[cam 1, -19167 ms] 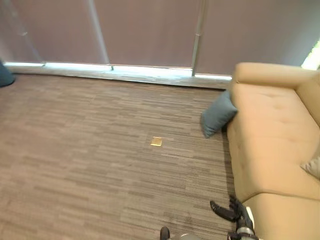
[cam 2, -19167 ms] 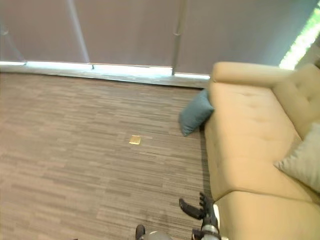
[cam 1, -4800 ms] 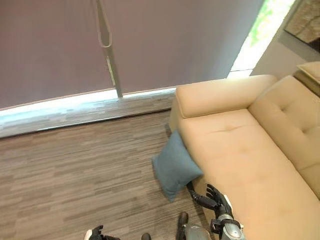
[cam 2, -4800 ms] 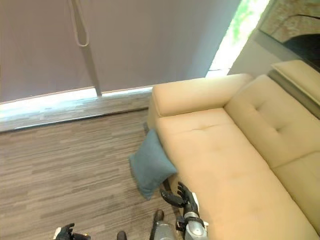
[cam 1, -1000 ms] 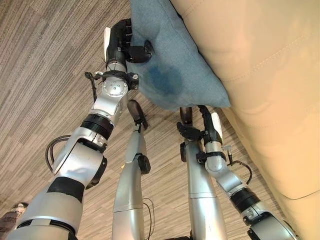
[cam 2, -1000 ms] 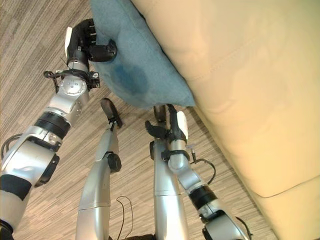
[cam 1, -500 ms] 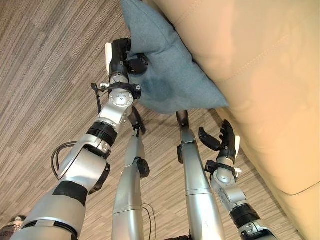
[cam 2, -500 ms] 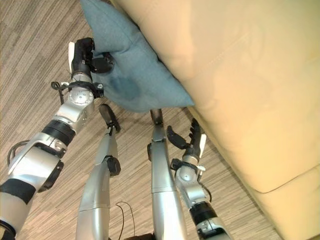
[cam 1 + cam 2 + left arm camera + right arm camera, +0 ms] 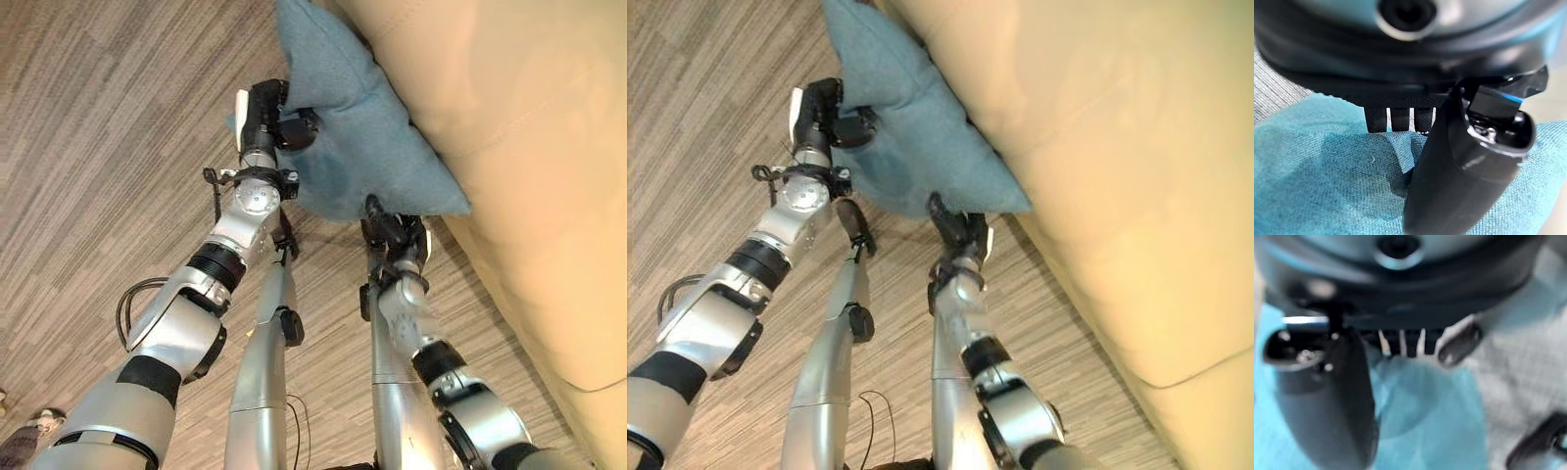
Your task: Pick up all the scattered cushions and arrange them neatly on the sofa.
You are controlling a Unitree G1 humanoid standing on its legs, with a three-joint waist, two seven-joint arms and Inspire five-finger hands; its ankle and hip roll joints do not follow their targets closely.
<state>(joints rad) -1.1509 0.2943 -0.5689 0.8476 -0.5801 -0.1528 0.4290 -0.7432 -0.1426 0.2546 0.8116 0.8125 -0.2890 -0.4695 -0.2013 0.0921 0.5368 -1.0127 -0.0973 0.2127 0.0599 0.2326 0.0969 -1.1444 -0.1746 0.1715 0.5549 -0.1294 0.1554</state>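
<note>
Cushion (image 9: 367,147): its top corner runs off the upper edge of the left eye view; its right side is tucked against the sofa, but I can see that edge.
Sofa (image 9: 529,137): cut off by the upper and right edges; I see just part of its front and seat.
My left hand (image 9: 279,113): fingertips buried behind a fold of cushion; thumb pressed on the fabric.
My right hand (image 9: 397,233): fingertips at the cushion's lower edge, but its grip can't be judged; the right wrist view is too blurred to help.
</note>
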